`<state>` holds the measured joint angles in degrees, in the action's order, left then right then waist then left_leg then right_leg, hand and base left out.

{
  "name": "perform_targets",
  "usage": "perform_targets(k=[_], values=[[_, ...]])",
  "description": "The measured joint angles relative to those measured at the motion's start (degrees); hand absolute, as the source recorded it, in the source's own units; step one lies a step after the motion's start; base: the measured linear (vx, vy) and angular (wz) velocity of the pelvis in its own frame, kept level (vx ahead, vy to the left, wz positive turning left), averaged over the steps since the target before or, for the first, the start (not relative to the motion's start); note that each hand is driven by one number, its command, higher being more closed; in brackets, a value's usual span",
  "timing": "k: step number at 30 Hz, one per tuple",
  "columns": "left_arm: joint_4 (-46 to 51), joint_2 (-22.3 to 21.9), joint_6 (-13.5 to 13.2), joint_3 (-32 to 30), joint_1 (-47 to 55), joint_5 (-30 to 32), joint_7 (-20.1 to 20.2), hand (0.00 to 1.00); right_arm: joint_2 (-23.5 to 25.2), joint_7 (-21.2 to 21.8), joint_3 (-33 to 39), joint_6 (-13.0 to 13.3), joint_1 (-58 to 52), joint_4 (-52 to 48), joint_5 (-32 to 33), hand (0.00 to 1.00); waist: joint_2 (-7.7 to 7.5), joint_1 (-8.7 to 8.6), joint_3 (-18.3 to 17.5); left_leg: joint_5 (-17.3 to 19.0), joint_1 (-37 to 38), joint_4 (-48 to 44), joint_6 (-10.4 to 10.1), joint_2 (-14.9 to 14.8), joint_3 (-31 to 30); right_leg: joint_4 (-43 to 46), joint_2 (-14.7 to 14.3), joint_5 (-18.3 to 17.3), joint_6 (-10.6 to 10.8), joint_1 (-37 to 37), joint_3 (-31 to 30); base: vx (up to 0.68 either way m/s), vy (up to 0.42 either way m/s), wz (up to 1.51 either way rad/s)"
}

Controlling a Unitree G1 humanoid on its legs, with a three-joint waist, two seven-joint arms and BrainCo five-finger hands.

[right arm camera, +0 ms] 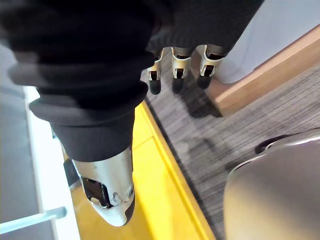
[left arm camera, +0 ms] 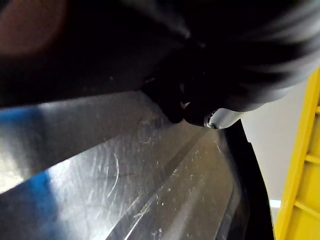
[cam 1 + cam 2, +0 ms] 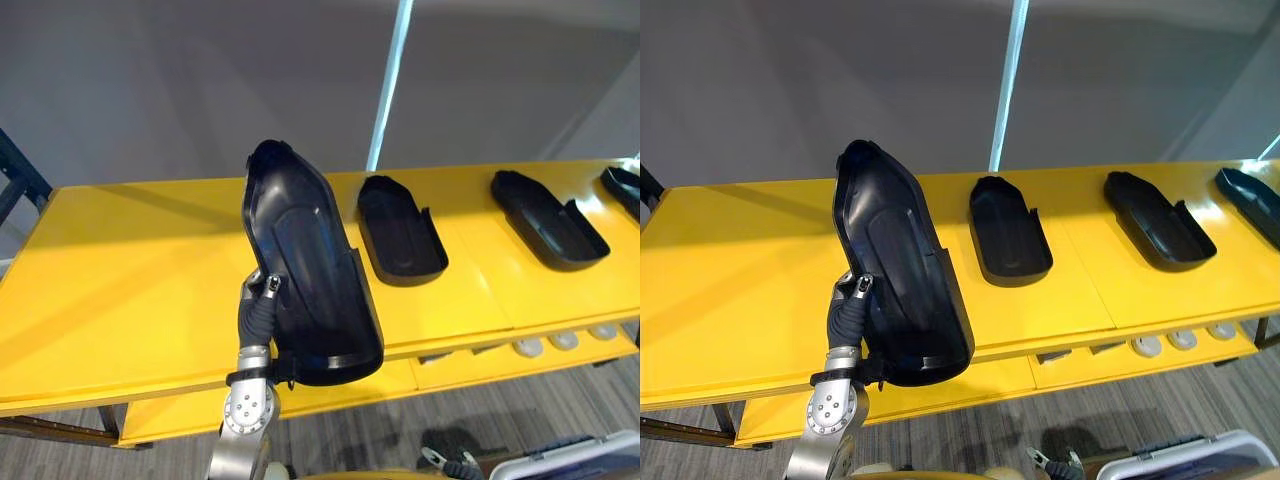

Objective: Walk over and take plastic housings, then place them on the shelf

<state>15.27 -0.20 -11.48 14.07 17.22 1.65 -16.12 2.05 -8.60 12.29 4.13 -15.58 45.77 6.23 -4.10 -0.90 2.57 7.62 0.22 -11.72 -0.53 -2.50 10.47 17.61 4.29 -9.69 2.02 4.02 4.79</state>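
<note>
Left hand (image 3: 268, 292) clasping black housing (image 3: 312, 262)

Paired head views down onto one yellow shelf (image 3: 120, 300); wrist views very close, right toward floor (image 1: 200, 130)

Black housings (image 3: 400, 235), yellow shelf (image 3: 130, 290), grey streaked carpet (image 3: 360, 425), grey wall (image 3: 200, 80).

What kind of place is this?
Probably a factory or assembly workshop: a long yellow shelf, black plastic housings laid in a row on it, a raised housing held by the left robot hand.
</note>
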Motion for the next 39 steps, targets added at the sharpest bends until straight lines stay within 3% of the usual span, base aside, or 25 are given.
perform_targets(k=[4, 5, 6, 7, 8, 9, 10, 12, 14, 16, 17, 18, 19, 20, 22, 23, 24, 25, 27, 28, 29, 30, 32, 34, 39], values=[[1.3, 0.4, 0.5, -0.1, -0.3, 0.0, -0.1, 1.00, -0.2, 0.0, -0.2, 0.2, 0.1, -0.1, 0.0, 0.00, 0.62, -0.08, 0.8, -0.5, -1.0, -1.2, -0.4, -0.9, -0.9, 5.8, 0.0, -0.1, 0.0, -2.5, 2.8, 0.00, -0.034, 0.26], [1.6, 0.3, 0.4, -0.3, -1.0, 0.0, -0.2, 1.00, -0.4, -0.1, 0.0, 0.5, 0.4, 0.1, 0.0, 0.00, 0.50, 0.16, 1.0, -0.5, -2.3, -2.5, -0.4, -1.2, -0.6, 7.7, 0.0, -3.7, -0.2, -5.0, 3.1, -0.06, -0.077, 0.22], [2.2, 0.4, 0.3, -0.6, -2.2, 0.0, -0.3, 1.00, 0.2, -0.2, -0.4, 0.5, 0.6, 0.5, 0.0, 0.00, -1.94, -0.08, 0.3, 1.0, -5.3, -3.8, -0.9, -0.4, 0.9, 0.9, 2.1, -1.7, -1.1, -5.6, 3.5, -0.08, -0.153, 0.58], [1.9, 0.4, 0.2, -0.6, -4.6, 0.0, -0.2, 1.00, 0.3, -0.2, -0.3, 0.4, 1.1, 1.2, 0.0, 0.00, -1.78, -1.07, 0.5, 5.2, -8.5, -10.5, 1.2, -4.6, 6.1, -1.8, 2.0, -4.2, -1.0, -5.1, 4.3, -0.07, -0.157, 0.54], [1.5, 0.0, -0.1, -0.7, -5.3, -0.1, -0.3, 1.00, -0.2, -0.2, -0.2, 0.2, 2.1, 1.8, -0.1, 0.00, -0.80, -0.84, 1.3, 6.0, -9.3, -13.7, 1.9, -8.0, 8.6, -1.7, 1.6, -4.6, -1.1, -5.3, 4.6, -0.02, -0.106, 0.44], [-0.4, -0.3, 0.0, -1.0, -5.5, -1.0, -0.3, 1.00, -1.9, -0.4, 0.8, -0.2, 4.3, 3.9, -0.1, 0.00, 0.15, -2.41, 2.7, 6.6, -9.2, -16.6, 1.1, -13.2, 10.5, -0.5, 2.4, -4.6, -1.1, -5.8, 4.7, -0.02, 0.004, 0.14], [-1.2, -0.2, 0.0, -0.9, -5.4, -1.0, -0.1, 1.00, -2.4, -0.4, 0.9, -0.3, 4.4, 4.9, -0.1, 0.00, 0.13, -3.15, 2.6, 6.5, -8.7, -16.5, 0.9, -14.3, 10.4, -0.1, 3.4, -4.6, -1.0, -5.8, 4.7, -0.01, 0.085, 0.24], [-1.9, -0.2, 0.0, -0.6, -5.1, -1.1, -0.1, 1.00, -3.3, -1.1, 1.3, -0.7, 3.9, 7.0, -0.7, 0.00, 0.48, -4.56, 2.3, 4.7, -6.8, -13.0, -2.1, -17.5, 9.1, 0.4, 6.0, -4.4, -0.1, -5.8, 5.0, 0.00, 0.197, 0.31], [-1.9, -0.1, 0.0, -0.6, -6.5, -1.2, -0.3, 1.00, -3.6, -1.2, 1.4, -1.1, 3.9, 8.7, -1.4, 0.00, 1.07, -4.72, 2.1, 2.2, -6.7, -7.1, -5.2, -18.5, 5.1, 0.7, 7.6, -4.3, 2.1, -6.3, 5.8, 0.01, 0.306, 0.34], [-2.0, -0.1, -0.1, 0.0, -7.5, -1.3, -0.8, 1.00, -4.3, -1.3, 2.8, -1.4, 4.0, 9.7, -2.0, 0.00, 4.22, -4.65, 0.8, -4.9, -5.7, -1.7, -8.2, -18.2, 0.6, -0.4, 7.8, -2.6, 5.7, -6.1, 7.1, 0.01, 0.427, 0.15], [-2.0, 0.1, -0.1, 0.0, -7.6, -1.3, -0.9, 1.00, -4.3, -1.3, 3.1, -1.4, 4.2, 9.7, -2.1, 0.00, 3.78, -4.73, 0.5, -3.1, -5.8, -1.9, -10.8, -17.7, 0.5, -1.2, 8.5, -2.3, 7.0, -5.6, 7.4, 0.03, 0.560, 0.09], [-2.7, 1.9, -0.1, 0.3, -8.3, -1.4, -0.9, 1.00, -3.1, -1.3, 3.3, -1.4, 4.7, 9.9, -2.4, 0.00, 1.30, -4.78, 0.4, -0.8, -5.8, -2.8, -11.8, -15.2, 0.7, -2.6, 10.9, -0.7, 9.2, -5.3, 7.3, 0.01, 0.519, 0.07], [-3.6, 4.0, -0.1, 0.5, -8.8, -1.7, -1.3, 1.00, -2.0, -1.3, 3.4, -1.2, 5.3, 10.8, -2.4, 0.00, -0.06, -4.47, 0.5, 0.5, -6.6, -4.2, -10.6, -13.4, 1.6, -4.1, 12.9, 2.6, 9.6, -5.4, 6.2, 0.00, 0.479, -0.06], [-4.2, 4.7, -0.1, 0.4, -8.8, -1.7, -1.6, 1.00, -1.9, -1.3, 3.4, -1.1, 5.8, 11.0, -2.4, 0.00, -0.30, -4.47, 0.4, 1.1, -6.9, -5.1, -9.9, -13.2, 2.4, -4.4, 13.2, 5.0, 8.7, -6.2, 5.6, -0.04, 0.377, -0.48], [-4.6, 5.7, -0.1, -1.0, -8.2, -1.7, -1.7, 1.00, -2.7, -1.3, 2.1, -1.3, 7.7, 11.2, -2.7, 0.00, 0.50, -3.24, 0.3, 2.4, -6.9, -6.3, -7.8, -13.1, 7.3, -4.6, 12.7, 15.4, -1.5, -10.5, 6.5, -0.07, 0.449, -1.03], [-4.5, 5.6, -0.2, -1.3, -8.4, -1.6, -1.8, 1.00, -2.6, -1.3, 1.5, -1.2, 8.1, 11.1, -3.0, 0.00, 0.61, -3.05, 0.4, 2.7, -6.4, -5.7, -7.1, -12.7, 8.5, -3.7, 12.9, 15.7, -2.9, -11.7, 7.2, -0.08, 0.444, -0.87], [-4.9, 5.8, -0.2, -1.3, -8.7, -1.6, -1.9, 1.00, -2.4, -1.2, 1.0, -0.9, 8.6, 10.4, -2.9, 0.00, 0.31, -3.99, 0.5, 2.9, -6.1, -5.0, -5.5, -11.3, 8.9, 2.0, 11.9, 10.4, -0.9, -13.7, 6.3, -0.07, 0.287, -0.28], [-5.5, 5.6, -0.2, -1.0, -8.8, -1.4, -1.8, 1.00, -2.4, -1.2, 0.9, -0.9, 8.5, 10.2, -3.0, 0.00, 0.25, -4.82, 0.6, 2.7, -5.8, -4.7, -4.7, -10.9, 8.8, 4.6, 10.3, 7.2, -0.4, -13.9, 5.1, -0.09, 0.246, -0.01], [-5.7, 3.5, 0.0, -0.2, -8.8, -0.9, -1.4, 1.00, -2.4, -1.1, 0.7, -0.7, 7.1, 8.9, -2.9, 0.00, 1.04, -4.61, 1.0, 2.7, -3.2, -3.0, -3.5, -8.7, 9.6, 8.0, 0.1, -1.6, 1.2, -12.1, -0.8, -0.08, 0.149, 0.04], [-5.5, 2.6, -0.1, -0.2, -8.9, -0.9, -1.4, 1.00, -2.4, -1.1, 0.6, -0.6, 6.9, 8.9, -2.9, 0.00, 1.13, -4.66, 1.0, 2.7, -3.3, -3.0, -3.3, -8.1, 9.5, 7.2, -2.1, -3.0, 1.1, -11.8, -2.0, -0.09, 0.100, 0.10], [-5.2, 1.1, -0.2, 0.0, -8.9, -0.8, -1.5, 1.00, -2.5, -1.1, 0.5, -0.7, 6.9, 9.0, -2.8, 0.00, 1.08, -4.61, 1.0, 2.7, -3.8, -3.1, -2.9, -6.3, 8.9, 4.5, -4.1, -5.0, -1.1, -10.9, -3.4, -0.11, 0.046, 0.29], [-5.2, 0.1, 0.0, 0.2, -8.9, -0.7, -1.5, 1.00, -2.7, -1.0, 0.4, -0.7, 7.1, 9.1, -2.7, 0.00, 1.26, -4.63, 1.3, 2.6, -4.0, -2.8, -2.8, -5.1, 7.9, 2.3, -3.4, -5.3, -3.8, -9.4, -2.7, -0.13, 0.059, 0.34], [-5.0, 0.0, 0.4, 1.2, -8.7, 0.4, -1.3, 1.00, -3.8, -1.1, 0.4, -0.9, 6.4, 8.5, -2.4, 0.00, 2.52, -4.43, 2.4, 1.0, -3.1, -0.7, -2.5, -4.7, 7.1, 0.4, -3.1, -4.2, -3.7, -8.0, -1.0, -0.11, 0.028, 0.36], [-4.4, 0.0, 0.5, 1.2, -8.6, 0.8, -1.3, 1.00, -3.6, -1.1, 0.4, -0.9, 6.0, 7.7, -2.4, 0.00, 2.65, -3.93, 2.4, 0.4, -2.3, 0.2, -2.7, -4.7, 7.2, -0.1, -3.3, -3.9, -3.9, -7.5, -0.8, -0.03, -0.004, 0.10], [-1.9, -0.1, 0.6, -0.3, -8.1, 1.3, -0.1, 1.00, -2.0, -1.1, 0.1, -1.0, 5.0, 5.0, -2.4, 0.00, 1.53, -2.77, 1.3, -0.4, -0.4, 3.3, -3.6, -6.4, 10.0, -6.4, -5.4, -0.1, -3.8, -4.8, -2.2, 0.00, -0.016, -0.21]])
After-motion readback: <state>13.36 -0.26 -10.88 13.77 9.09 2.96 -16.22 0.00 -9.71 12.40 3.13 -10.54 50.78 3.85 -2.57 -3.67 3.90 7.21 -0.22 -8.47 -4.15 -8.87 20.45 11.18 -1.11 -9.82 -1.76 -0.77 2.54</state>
